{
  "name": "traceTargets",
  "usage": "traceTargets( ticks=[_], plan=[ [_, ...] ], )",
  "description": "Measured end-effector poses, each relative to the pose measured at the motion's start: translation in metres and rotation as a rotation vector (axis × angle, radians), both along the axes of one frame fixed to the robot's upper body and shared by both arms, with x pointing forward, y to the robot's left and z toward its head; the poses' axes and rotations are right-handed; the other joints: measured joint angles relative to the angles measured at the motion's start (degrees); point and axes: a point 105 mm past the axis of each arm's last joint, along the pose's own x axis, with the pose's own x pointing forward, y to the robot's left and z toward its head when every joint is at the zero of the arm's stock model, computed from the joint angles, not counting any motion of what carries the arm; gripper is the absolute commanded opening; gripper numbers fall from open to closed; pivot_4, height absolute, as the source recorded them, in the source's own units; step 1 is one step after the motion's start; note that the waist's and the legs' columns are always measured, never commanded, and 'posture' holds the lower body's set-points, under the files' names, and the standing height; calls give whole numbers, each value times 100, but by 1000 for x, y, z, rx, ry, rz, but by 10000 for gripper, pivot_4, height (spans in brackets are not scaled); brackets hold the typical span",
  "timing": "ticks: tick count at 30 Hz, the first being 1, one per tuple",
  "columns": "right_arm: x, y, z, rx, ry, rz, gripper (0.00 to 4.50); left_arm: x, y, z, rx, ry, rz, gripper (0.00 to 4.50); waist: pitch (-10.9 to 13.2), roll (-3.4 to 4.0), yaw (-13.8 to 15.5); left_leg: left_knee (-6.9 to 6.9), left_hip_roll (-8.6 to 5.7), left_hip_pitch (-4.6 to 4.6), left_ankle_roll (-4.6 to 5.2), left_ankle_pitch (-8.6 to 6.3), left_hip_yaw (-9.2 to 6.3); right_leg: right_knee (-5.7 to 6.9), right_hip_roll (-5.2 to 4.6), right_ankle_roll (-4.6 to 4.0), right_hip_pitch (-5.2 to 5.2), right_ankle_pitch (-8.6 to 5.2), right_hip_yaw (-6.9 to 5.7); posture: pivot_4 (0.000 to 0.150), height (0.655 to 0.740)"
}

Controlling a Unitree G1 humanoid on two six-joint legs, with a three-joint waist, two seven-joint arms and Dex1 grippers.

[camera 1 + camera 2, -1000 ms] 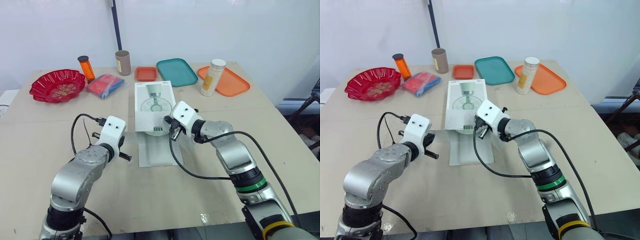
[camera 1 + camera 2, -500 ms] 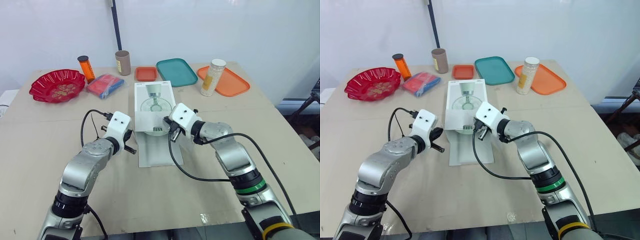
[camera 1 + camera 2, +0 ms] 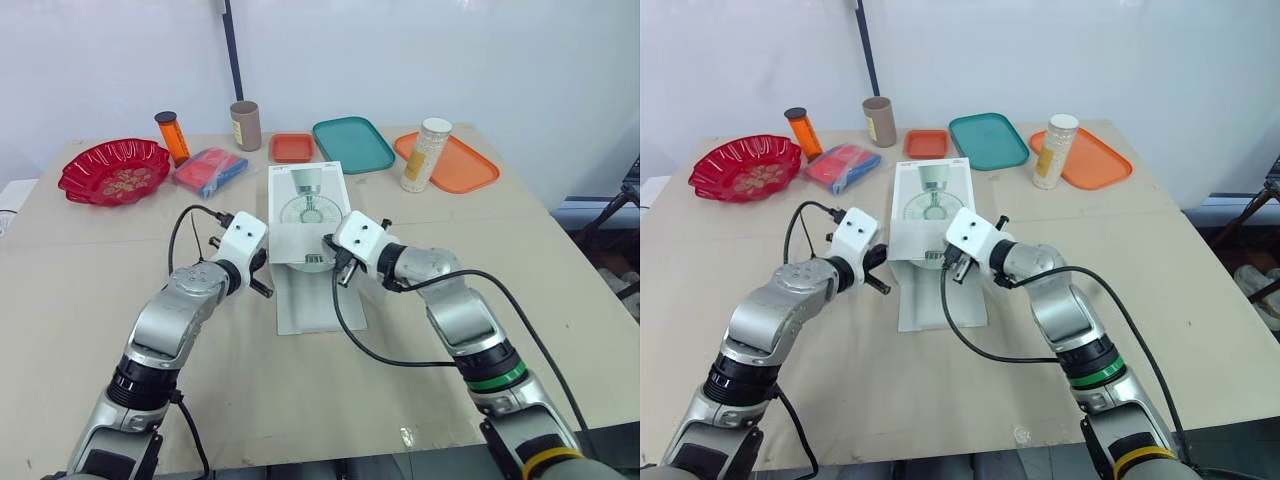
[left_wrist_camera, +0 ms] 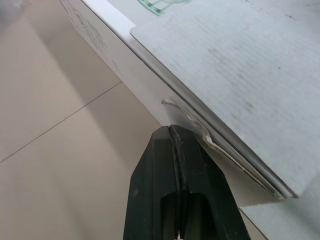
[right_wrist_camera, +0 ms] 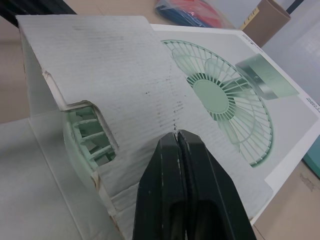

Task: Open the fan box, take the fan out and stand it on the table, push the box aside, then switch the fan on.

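The fan box (image 3: 307, 205) lies flat at the table's (image 3: 400, 380) centre, printed face up, with its near end flap (image 3: 318, 300) folded out onto the table. A pale green fan (image 5: 85, 135) shows through a cut-out in the inner cardboard flap, inside the box. The right gripper (image 5: 176, 134) is at that inner flap, fingers pressed together and gripping nothing. The left gripper (image 4: 172, 131) is at the box's near left corner, fingers likewise closed and empty. Beyond the box stand an empty teal tray (image 3: 353, 143), a small empty red-orange tray (image 3: 293, 147), an orange tray (image 3: 455, 165) with a white-capped jar (image 3: 425, 154) at its edge, and an empty red bowl (image 3: 114, 170) with a floral pattern.
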Motion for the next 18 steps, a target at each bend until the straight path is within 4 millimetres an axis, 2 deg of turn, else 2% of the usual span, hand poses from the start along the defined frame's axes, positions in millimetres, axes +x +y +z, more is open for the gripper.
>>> traceTargets(
  ticks=[3, 14, 18],
  plan=[
    [0, -1, 0, 4, 3, -4, 285, -4, -2, -7, 4, 25, -23, 0, 0, 0, 1, 0, 0, 0, 0, 0, -1, 0, 0, 0, 0, 0, -1, 1500, 7255],
    [0, -4, 0, 16, 7, -22, 285, -2, -13, -9, -17, 14, -88, 0, -2, -3, 67, 2, -5, -1, 17, -9, -1, 0, -6, 1, 2, 0, -2, 1500, 7255],
    [0, -4, 0, 14, 5, -24, 285, -2, -9, -7, -20, 15, -62, 0, -2, -4, 72, 2, -5, -1, 17, -10, -1, 0, -6, 1, 1, 0, -2, 1500, 7255]
  ],
)
